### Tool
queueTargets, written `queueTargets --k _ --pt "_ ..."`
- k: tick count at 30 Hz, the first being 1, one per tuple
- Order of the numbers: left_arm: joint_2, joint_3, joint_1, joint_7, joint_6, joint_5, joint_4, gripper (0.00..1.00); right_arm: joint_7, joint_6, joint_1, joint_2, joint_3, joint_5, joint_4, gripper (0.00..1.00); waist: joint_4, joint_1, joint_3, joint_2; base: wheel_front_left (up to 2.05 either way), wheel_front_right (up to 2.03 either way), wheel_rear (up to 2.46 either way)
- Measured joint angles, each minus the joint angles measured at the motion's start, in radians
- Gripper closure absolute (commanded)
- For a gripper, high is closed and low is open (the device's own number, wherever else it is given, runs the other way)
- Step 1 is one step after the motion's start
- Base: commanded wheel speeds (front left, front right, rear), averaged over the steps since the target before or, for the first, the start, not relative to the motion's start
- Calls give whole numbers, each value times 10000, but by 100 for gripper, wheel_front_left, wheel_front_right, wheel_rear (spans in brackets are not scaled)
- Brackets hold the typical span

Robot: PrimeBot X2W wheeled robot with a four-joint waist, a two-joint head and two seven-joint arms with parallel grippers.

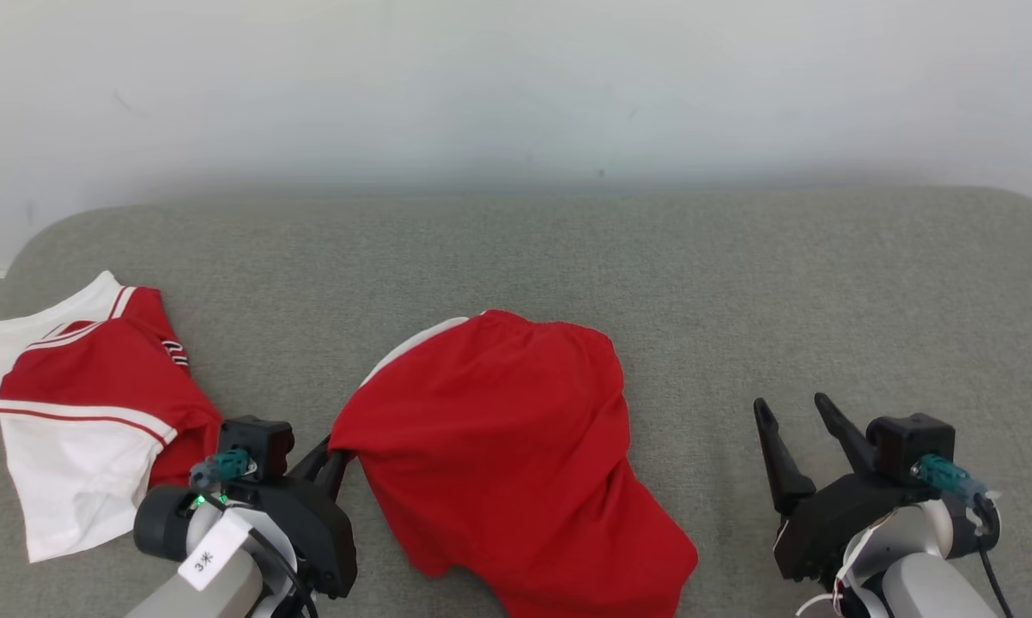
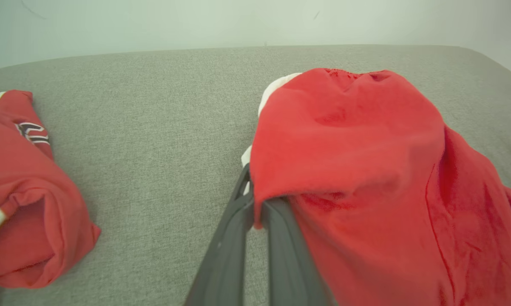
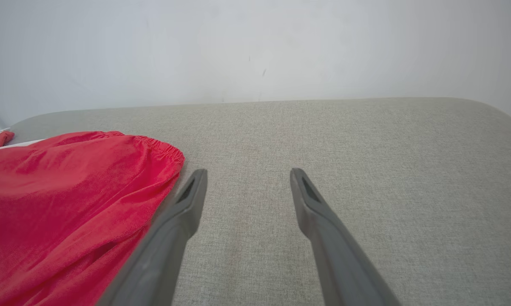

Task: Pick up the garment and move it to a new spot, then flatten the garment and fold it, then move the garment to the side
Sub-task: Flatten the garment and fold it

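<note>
Red garment (image 1: 499,446) is pinched at one edge by left gripper (image 1: 337,455), right gripper (image 1: 792,403) held spread and empty; relocation judged underway, flattening, folding, side-move pending.

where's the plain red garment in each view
Head view: red garment, lower centre.
Left wrist view: right half, its edge pinched in the left gripper.
Right wrist view: lower left, beside the open right gripper.
Shared landmark: the grey cushion meeting the white wall.
</note>
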Motion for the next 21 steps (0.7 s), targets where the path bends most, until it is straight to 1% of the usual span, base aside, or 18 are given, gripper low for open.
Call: queueTargets --k 5,8,11,12,13,17,21 --pt "6 -50 298 10 48 105 -157 100 6 17 85 138 199 2 48 0 172 -1 -169 0 0 0 0" --pt "-63 -222 773 194 81 -82 2 100 29 67 76 176 349 2 86 0 185 -1 -187 0 0 0 0" --pt "-286 -286 1177 297 81 -226 178 100 123 228 61 230 489 23 244 0 155 -1 -155 0 0 0 0" --pt "-353 -278 1192 332 81 -267 209 82 184 255 54 272 533 71 288 0 150 -1 -147 0 0 0 0" --pt "-407 -251 1189 337 81 -295 222 0 199 284 43 309 571 79 314 0 146 -1 -140 0 0 0 0" --pt "-414 -65 1142 307 82 -291 257 0 232 332 -124 326 573 104 384 0 171 0 -138 0 0 0 0" --pt "-224 165 1133 82 86 -196 111 0 293 489 -204 293 581 127 487 0 269 0 -150 0 0 0 0"
